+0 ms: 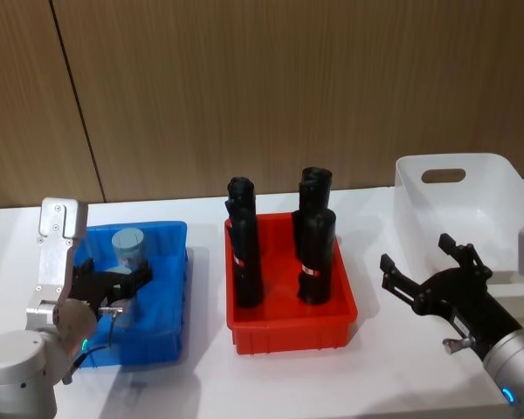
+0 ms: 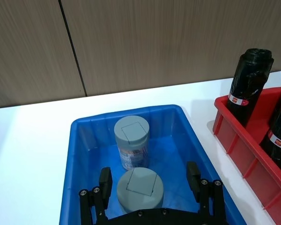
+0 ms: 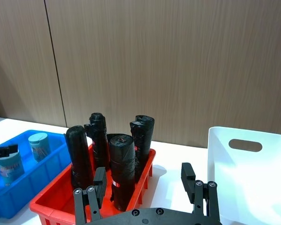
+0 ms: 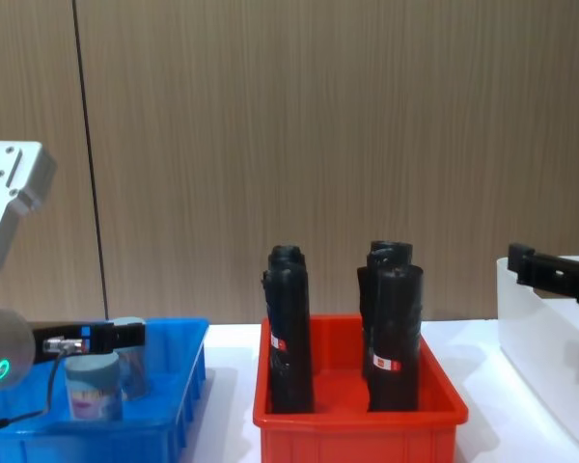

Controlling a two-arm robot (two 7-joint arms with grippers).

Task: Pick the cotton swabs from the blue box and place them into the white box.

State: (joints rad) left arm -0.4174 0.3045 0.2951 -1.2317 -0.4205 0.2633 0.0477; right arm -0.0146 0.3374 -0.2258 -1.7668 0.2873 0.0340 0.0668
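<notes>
Two cotton swab jars with pale blue-grey lids stand in the blue box (image 1: 170,288). In the left wrist view the far jar (image 2: 132,140) is upright near the back wall and the near jar (image 2: 140,188) sits between my fingers. My left gripper (image 2: 149,178) is open over the near jar, with a gap on both sides of the lid. The chest view shows the left gripper (image 4: 96,338) just above that jar (image 4: 91,388). My right gripper (image 1: 428,275) hovers open and empty in front of the white box (image 1: 498,175), which stands at the right.
A red bin (image 1: 290,327) holding several tall black cylinders (image 1: 315,253) stands between the blue box and the white box. A wooden wall runs behind the white table. Bare tabletop lies in front of the bins.
</notes>
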